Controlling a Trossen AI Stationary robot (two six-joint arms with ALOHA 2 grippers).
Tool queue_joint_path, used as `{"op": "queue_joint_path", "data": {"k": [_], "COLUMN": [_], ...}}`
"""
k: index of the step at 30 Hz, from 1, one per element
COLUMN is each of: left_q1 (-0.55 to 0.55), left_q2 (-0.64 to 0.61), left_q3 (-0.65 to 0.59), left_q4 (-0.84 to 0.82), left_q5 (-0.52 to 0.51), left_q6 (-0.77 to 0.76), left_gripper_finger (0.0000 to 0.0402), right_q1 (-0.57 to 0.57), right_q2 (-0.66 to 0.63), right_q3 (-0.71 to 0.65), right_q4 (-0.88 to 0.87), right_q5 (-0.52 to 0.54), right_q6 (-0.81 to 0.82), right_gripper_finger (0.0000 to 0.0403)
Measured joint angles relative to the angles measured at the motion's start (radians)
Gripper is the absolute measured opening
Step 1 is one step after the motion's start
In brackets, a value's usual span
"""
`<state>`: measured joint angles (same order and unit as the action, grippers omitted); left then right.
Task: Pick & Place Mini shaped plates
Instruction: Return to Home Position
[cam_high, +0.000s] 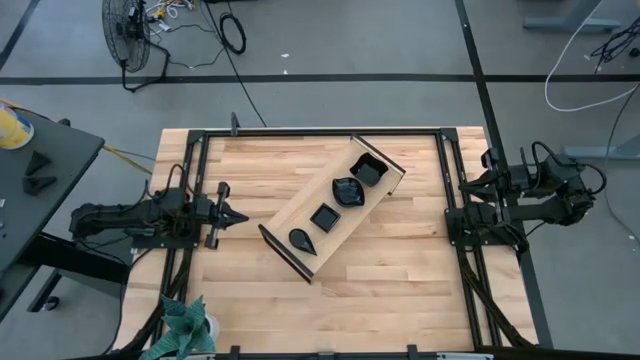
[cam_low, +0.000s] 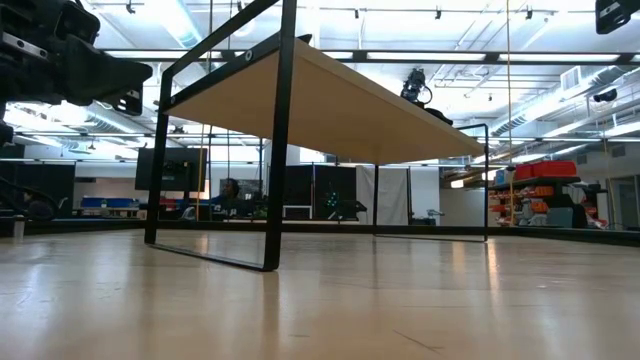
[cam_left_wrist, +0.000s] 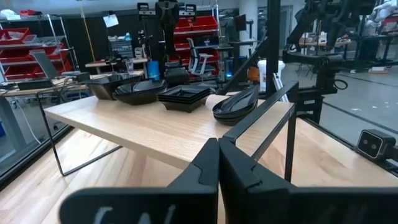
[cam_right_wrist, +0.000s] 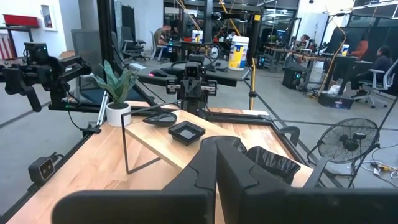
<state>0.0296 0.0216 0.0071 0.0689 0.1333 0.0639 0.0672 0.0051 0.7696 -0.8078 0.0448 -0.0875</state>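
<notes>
My left jaws and right jaws are closed, empty; I should fold home slowly, clear of the plates on the shelf.

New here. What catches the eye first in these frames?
The long wooden shelf lies diagonally at the centre of the table, with four stacks of glossy black plates in a row on it. Both arms sit clear of it at the table's sides, with the left pincer and right pincer shut and empty. A potted plant stands at a table corner on the left arm's side.
</notes>
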Motion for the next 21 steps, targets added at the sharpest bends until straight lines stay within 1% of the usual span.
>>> {"op": "queue_joint_path", "data": {"k": [15, 18, 21], "left_q1": [0.0, 0.0, 0.0], "left_q2": [0.0, 0.0, 0.0], "left_q3": [0.0, 0.0, 0.0], "left_q4": [0.007, 0.008, 0.008], "left_q5": [0.0, -0.001, -0.001], "left_q6": [0.0, 0.0, 0.0], "left_gripper_finger": [0.0003, 0.0003, 0.0003], "right_q1": [0.0, 0.0, 0.0], "right_q2": [0.0, 0.0, 0.0], "right_q3": [0.0, 0.0, -0.01], "right_q4": [0.0, -0.031, -0.046], "right_q5": [0.0, 0.0, 0.0], "right_q6": [0.0, 0.0, 0.051], "right_gripper_finger": [0.001, 0.001, 0.001]}}
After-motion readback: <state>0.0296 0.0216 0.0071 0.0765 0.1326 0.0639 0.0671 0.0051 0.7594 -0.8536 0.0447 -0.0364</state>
